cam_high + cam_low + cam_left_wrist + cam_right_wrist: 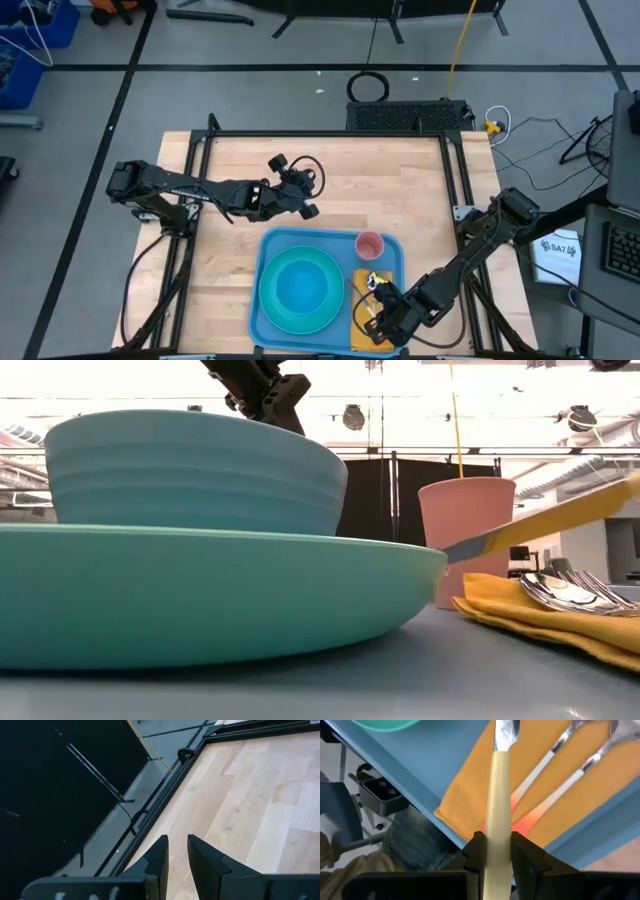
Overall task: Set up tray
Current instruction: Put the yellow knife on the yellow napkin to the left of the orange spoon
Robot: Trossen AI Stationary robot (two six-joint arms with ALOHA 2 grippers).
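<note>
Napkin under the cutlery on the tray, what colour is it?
Orange-yellow. The napkin shows best in the right wrist view, lying on the blue tray.

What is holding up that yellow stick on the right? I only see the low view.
Observer: The right claw is shut on it. It is the handle of a knife.
Operator: Is the other claw holding anything?
Observer: No. The left claw is empty, its fingers a little apart, over the bare wood table.
Operator: Where on the tray is the cup?
Observer: From above, the cup stands in a corner of the blue tray.
</note>
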